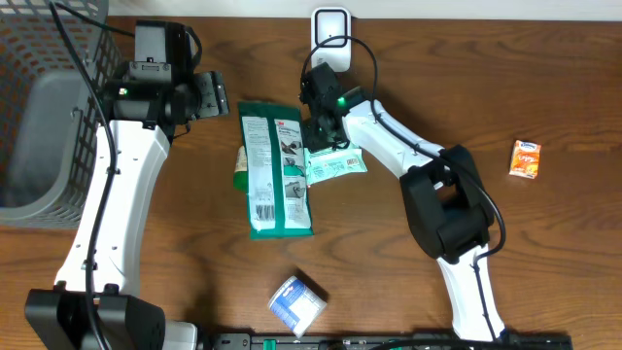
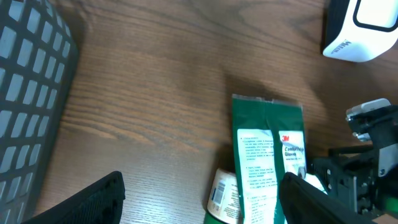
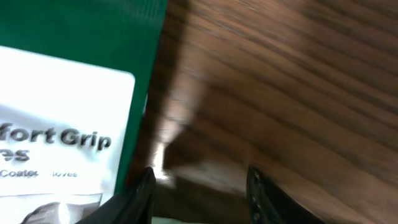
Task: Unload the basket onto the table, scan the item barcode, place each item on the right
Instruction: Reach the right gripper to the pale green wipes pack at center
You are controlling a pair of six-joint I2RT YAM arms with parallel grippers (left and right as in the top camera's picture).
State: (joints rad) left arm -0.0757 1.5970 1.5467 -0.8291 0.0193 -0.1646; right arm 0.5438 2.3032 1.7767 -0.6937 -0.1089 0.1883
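The table is dark wood, smooth, with plain grain and a soft sheen; the pack is glossy green plastic film with a white printed label; the basket is matt grey plastic lattice; the scanner is glossy white plastic.

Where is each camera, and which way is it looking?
Overhead: above the table, looking straight down; left arm and right arm show.
Left wrist: on the left arm, facing the basket, green pack and scanner; its fingers show.
Right wrist: close above the pack's edge; its fingers show.
Shared: all three see the pack.
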